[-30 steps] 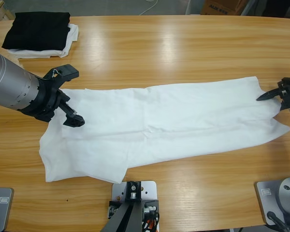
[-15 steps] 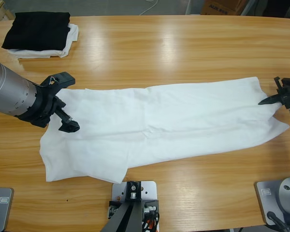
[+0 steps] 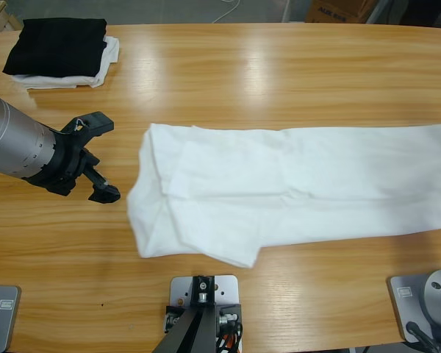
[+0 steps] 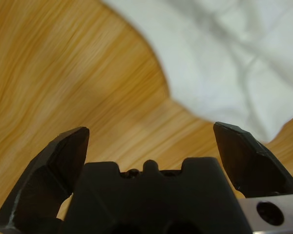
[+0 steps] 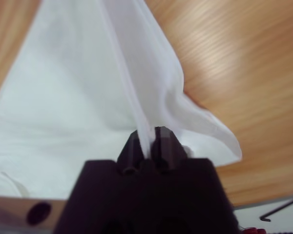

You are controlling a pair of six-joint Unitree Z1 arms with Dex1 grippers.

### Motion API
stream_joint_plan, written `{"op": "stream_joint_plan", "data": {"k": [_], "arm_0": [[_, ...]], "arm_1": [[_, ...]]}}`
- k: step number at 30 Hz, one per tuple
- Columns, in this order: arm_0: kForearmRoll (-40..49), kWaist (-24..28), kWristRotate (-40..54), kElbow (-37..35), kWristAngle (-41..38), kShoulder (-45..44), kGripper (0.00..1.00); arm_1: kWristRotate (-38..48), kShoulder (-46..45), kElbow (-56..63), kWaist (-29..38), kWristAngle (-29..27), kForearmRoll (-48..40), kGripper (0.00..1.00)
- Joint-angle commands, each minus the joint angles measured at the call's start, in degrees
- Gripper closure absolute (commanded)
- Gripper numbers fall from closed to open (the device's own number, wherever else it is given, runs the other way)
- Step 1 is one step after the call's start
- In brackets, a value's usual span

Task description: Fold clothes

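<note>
We are looking at a long wooden table (image 3: 279,81) with a light grain. The white T-shirt (image 3: 294,187) is lying flat across its middle and is reaching the right edge of the high view. In the far left corner a folded black garment (image 3: 55,44) is resting on a smaller folded white cloth (image 3: 106,62), which is lying on the wood.

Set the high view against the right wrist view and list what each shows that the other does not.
Only the high view shows the left gripper, jaws open over bare wood clear of the cloth, and the folded black garment on a white cloth at the far corner. Only the right wrist view shows the right gripper, shut on a fold of the shirt. Both show the white T-shirt and the wooden table.
</note>
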Motion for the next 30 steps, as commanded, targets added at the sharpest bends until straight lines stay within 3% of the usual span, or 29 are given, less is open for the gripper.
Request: {"op": "stream_joint_plan", "data": {"k": [1,5,10,16,22,26,30], "arm_0": [[-0.76,0.48,0.42,1.88,0.63,-0.76,0.004],[-0.77,0.31,0.33,2.38,0.63,-1.17,0.004],[-1.55,0.08,-0.11,3.75,0.63,-1.87,0.004],[-1.55,0.08,-0.62,5.15,0.63,-3.59,0.004],[-2.50,0.08,-1.36,6.61,0.72,-4.21,0.004],[-3.39,0.08,-1.81,7.37,0.72,-4.67,0.004],[-4.45,0.08,-2.45,10.06,0.84,-6.51,0.004]], "arm_1": [[2.97,-8.05,0.54,0.63,-7.10,0.75,1.000],[5.40,-12.61,-0.01,8.23,-7.96,2.77,1.000],[11.95,-16.81,-4.49,29.36,-9.12,7.11,1.000],[22.01,-13.47,-12.81,53.46,-9.26,9.87,1.000],[26.05,-6.01,-19.50,69.89,-9.62,11.19,1.000],[26.61,4.23,-31.63,80.11,-9.83,13.70,1.000],[26.93,15.24,-47.35,85.55,-8.65,18.54,1.000]]}}
